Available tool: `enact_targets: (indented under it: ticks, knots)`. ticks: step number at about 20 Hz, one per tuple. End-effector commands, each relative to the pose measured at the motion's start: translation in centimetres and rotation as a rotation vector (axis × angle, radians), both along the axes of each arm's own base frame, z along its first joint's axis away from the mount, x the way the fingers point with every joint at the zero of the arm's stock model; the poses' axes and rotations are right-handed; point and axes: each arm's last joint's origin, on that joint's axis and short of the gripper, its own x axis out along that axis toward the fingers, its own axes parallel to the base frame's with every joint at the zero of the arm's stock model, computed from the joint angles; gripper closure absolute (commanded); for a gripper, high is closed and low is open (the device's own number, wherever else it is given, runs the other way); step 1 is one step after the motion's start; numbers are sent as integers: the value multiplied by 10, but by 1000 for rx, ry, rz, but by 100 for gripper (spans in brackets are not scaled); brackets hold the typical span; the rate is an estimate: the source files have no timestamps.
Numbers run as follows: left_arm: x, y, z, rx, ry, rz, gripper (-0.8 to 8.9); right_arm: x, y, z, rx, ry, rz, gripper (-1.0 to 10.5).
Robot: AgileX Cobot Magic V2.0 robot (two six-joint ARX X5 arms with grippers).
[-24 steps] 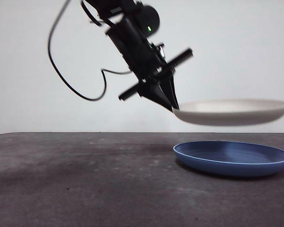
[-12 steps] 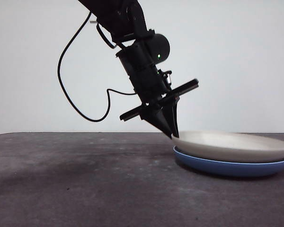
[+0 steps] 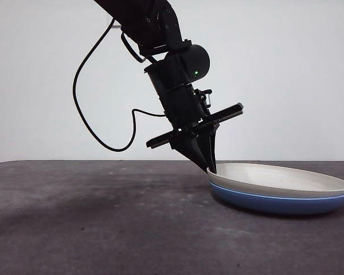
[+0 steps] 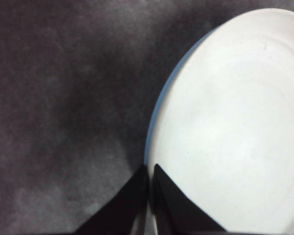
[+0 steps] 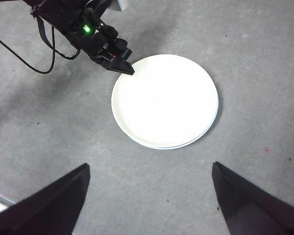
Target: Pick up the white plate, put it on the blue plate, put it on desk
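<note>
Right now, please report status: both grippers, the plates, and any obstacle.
Left gripper shut on white plate rim. White plate nested on blue plate, on the desk. Right gripper open, high above, waiting. No obstacle seen.

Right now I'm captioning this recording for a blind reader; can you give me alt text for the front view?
A white plate sits stacked inside a blue plate on a dark desk. The left gripper, on a black arm slanting down from above, pinches the white plate's near-left rim with its jaws shut. A plain white wall is behind.
</note>
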Motion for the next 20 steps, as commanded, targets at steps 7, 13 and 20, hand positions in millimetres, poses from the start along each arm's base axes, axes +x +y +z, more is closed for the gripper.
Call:
enact_targets:
  ticks: [7,13,20]
  knots:
    - [-2,-15,-3,-5,-24,-45,501,0,0,4,6,-11,0,545]
    - [1,-10,31,2,-45,-70,501,0,0,4,6,-12,0,545]
    - [6,17,129,-75,-198,-51,501,0,0,4,3,-14,-3,545]
